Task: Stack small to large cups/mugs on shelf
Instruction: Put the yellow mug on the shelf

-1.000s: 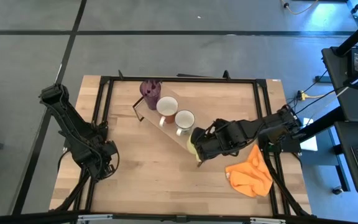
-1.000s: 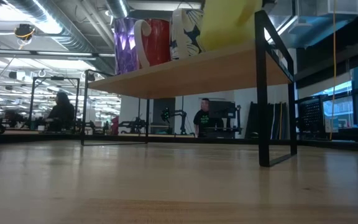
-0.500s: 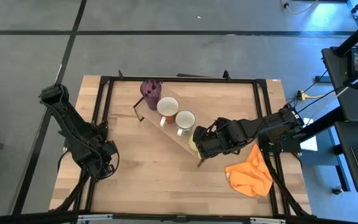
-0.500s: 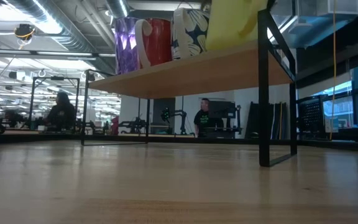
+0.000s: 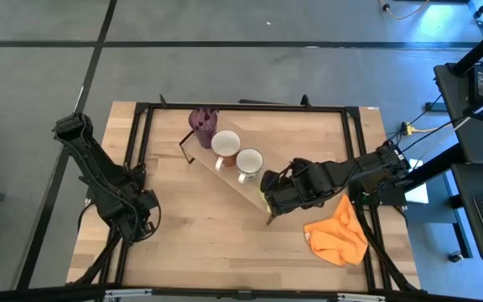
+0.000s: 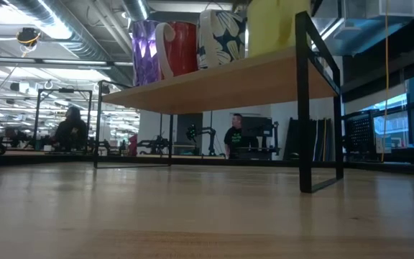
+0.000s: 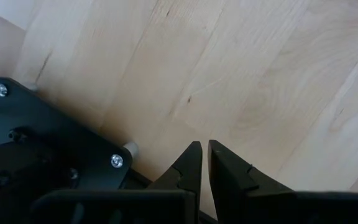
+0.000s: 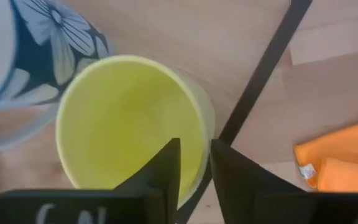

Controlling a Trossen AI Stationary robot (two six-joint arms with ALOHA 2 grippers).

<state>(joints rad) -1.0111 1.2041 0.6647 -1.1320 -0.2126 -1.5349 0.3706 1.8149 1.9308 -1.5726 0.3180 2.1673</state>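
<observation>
The shelf [image 5: 227,179] lies slantwise across the table. It bears a purple tumbler [image 5: 202,122], a brownish mug [image 5: 225,144], a white-grey flowered mug [image 5: 249,161] and, at its near right end, the yellow-green mug [image 8: 123,118]. All stand upright on the plank [image 6: 228,83] in the low view. My right gripper [image 8: 196,163] points down over the yellow-green mug, slightly open, one finger inside its mouth and one outside its wall. My left gripper [image 7: 204,152] is shut on nothing, low over the table's near left. My right gripper's fingers [image 8: 166,168] straddle the yellow-green mug's rim [image 8: 199,134] from above, on the side toward the shelf's end bar. Whether either finger touches the wall I cannot tell. The mug stands upright with its base on the shelf [image 6: 275,25].
An orange cloth [image 5: 336,235] lies on the table near the right edge, close to the shelf's end bar [image 8: 263,81]. A dark metal frame [image 5: 241,106] borders the tabletop. Bare wood lies between the shelf and the left arm.
The yellow-green mug has gone from leaning to upright on the shelf's end, beside the flowered mug. My right gripper has stayed above it.
</observation>
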